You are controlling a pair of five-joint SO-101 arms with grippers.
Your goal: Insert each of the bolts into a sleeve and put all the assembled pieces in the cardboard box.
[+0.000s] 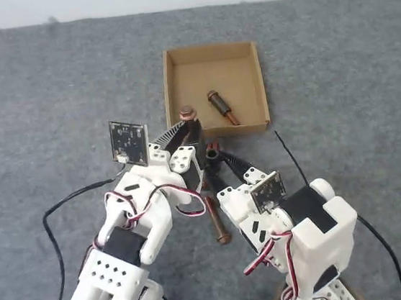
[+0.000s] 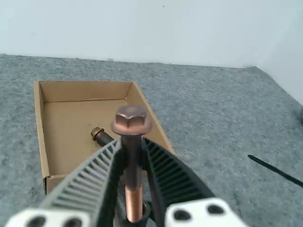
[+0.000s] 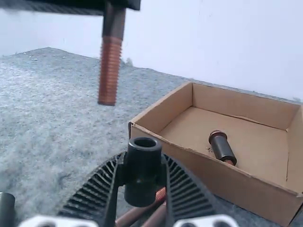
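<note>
Beside the cardboard box, your left gripper clamps a copper bolt, head up. Your right gripper clamps a black sleeve upright nearby. One assembled piece lies in the box.

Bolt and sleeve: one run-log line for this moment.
left gripper: shut on bolt, head up | right gripper: shut on sleeve, bore up | bolt: not yet inserted | cardboard box: one assembled piece inside

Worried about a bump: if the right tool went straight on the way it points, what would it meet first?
Probably the cardboard box, at its near wall, though depth is unclear.
</note>
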